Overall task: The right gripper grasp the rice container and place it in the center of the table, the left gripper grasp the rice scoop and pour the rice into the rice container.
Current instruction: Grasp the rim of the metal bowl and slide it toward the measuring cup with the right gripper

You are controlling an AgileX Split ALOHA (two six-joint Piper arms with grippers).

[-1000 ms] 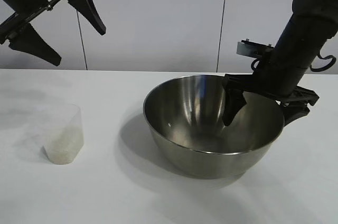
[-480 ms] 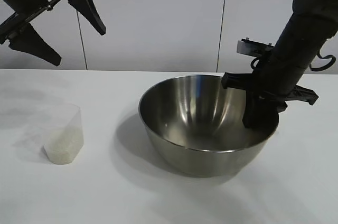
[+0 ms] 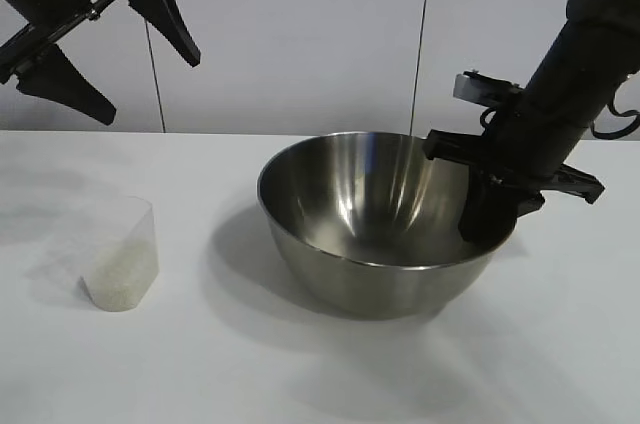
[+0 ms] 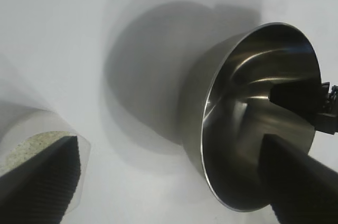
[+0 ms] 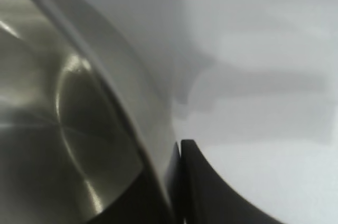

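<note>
A pale wall [image 3: 300,34] stands behind the table, made of flat panels. 2 thin dark vertical seams split it: one seam [image 3: 155,74] toward the left, the other seam [image 3: 424,39] right of the middle. Both run down to where the wall meets the tabletop's far edge. The panels are plain and unmarked.

Rice scoop [image 3: 120,255] left of rice container [image 3: 375,234], apparently well apart, scoop on table [image 3: 200,364], container held up off it by right gripper

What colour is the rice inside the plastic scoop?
The rice is pale white, partly filling the clear rice scoop. It shows best in the left wrist view.
</note>
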